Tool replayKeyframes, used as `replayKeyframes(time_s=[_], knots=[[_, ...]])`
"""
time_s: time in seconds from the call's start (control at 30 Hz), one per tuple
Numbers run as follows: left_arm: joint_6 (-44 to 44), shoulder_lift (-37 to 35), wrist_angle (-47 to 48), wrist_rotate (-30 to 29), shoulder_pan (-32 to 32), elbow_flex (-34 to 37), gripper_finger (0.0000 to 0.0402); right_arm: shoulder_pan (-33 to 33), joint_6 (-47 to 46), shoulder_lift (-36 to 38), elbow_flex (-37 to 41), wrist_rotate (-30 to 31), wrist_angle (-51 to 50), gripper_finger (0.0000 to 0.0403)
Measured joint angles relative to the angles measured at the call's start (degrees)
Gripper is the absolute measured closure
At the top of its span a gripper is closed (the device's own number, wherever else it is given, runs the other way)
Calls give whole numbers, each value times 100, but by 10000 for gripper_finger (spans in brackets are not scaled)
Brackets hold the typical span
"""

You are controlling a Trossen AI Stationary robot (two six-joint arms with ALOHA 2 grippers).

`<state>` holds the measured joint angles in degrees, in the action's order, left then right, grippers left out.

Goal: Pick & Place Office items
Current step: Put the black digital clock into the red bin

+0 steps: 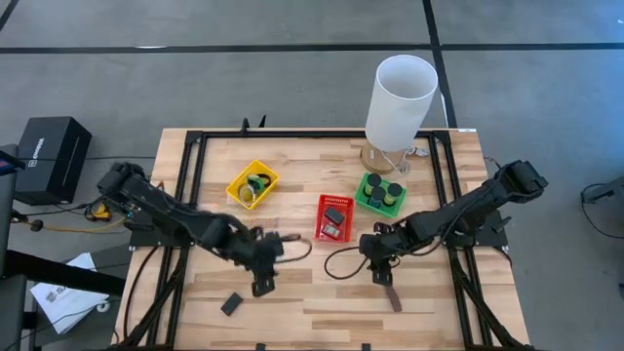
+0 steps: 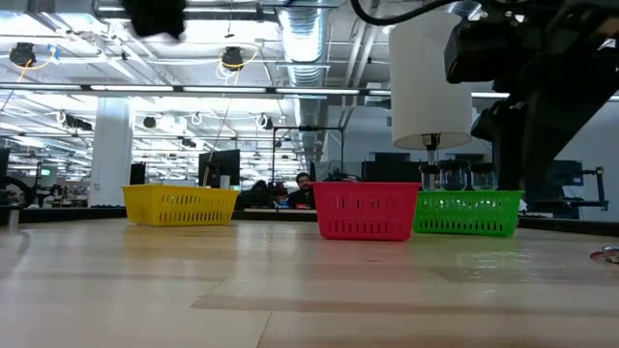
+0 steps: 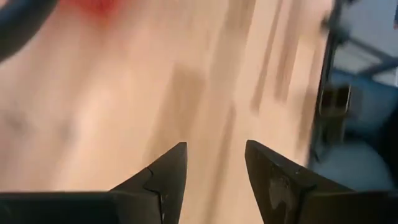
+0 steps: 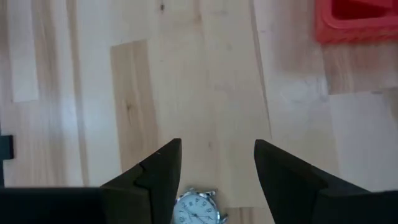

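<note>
In the high view the brown-strapped watch point(image 1: 392, 295) lies flat on the table near its near edge. My right gripper point(image 1: 382, 273) hangs open just above the watch's far end. In the right wrist view the white dial point(image 4: 198, 209) shows low between the spread fingers of the right gripper point(image 4: 217, 143). My left gripper point(image 1: 263, 283) is open over bare wood left of centre, and its wrist view shows the left gripper point(image 3: 214, 146) over blurred wood. A flat black rectangle point(image 1: 231, 304) lies on the table near it.
The yellow basket point(image 1: 253, 184) holds rings, the red basket point(image 1: 333, 216) flat black pieces, the green basket point(image 1: 379, 192) black cylinders. A tall white cylinder point(image 1: 400, 102) stands at the far edge. Cables loop above the table beside both grippers. A black frame borders the table.
</note>
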<state>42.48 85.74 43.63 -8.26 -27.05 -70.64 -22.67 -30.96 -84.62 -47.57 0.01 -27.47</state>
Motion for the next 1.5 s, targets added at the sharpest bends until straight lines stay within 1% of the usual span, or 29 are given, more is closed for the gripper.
replayKeyframes(time_s=[0.07, 0.13, 0.27, 0.33, 0.57, 0.67, 0.8, 0.93, 1.07, 1.2, 1.3, 1.4, 1.5], knots=[[642, 198, 162, 564, -62, 98, 239, 6, 5, 0, 0, 0, -58, 210], [1038, 360, 142, 1076, -134, 209, 230, -18, 11, 0, 0, -2, -87, 210], [1704, 586, 159, 1608, -358, 475, 202, -67, 134, 0, 0, -2, -84, 210], [2049, 624, 154, 1760, -496, 635, 185, -92, 144, 0, 0, -2, -83, 210], [3525, 625, 112, 1778, -1110, 1249, 130, -92, 157, 0, -2, -2, -82, 210], [3911, 625, -80, 1778, -1371, 1509, 119, -92, 157, 0, -2, -2, -80, 210], [4235, 625, -745, 1774, -1572, 1770, 117, -92, 157, 0, -2, -2, -80, 210], [4366, 622, -932, 1565, -1660, 1983, 117, -88, 157, 0, -2, -2, -80, 210], [4396, 624, -1037, 1518, -1665, 2156, 117, -88, 154, 0, -2, -2, -78, 210], [4398, 622, -1383, 1516, -1650, 2358, 117, -88, 153, 0, -2, -2, -78, 210], [4398, 622, -1545, 1462, -1650, 2415, 117, -88, 153, 0, -2, -2, -78, 210], [4399, 622, -1616, 1282, -1651, 2469, 117, -88, 151, 0, -2, -2, -78, 210], [4402, 601, -1673, 1267, -1650, 2558, 117, -88, 151, 0, -2, -2, -78, 210]])
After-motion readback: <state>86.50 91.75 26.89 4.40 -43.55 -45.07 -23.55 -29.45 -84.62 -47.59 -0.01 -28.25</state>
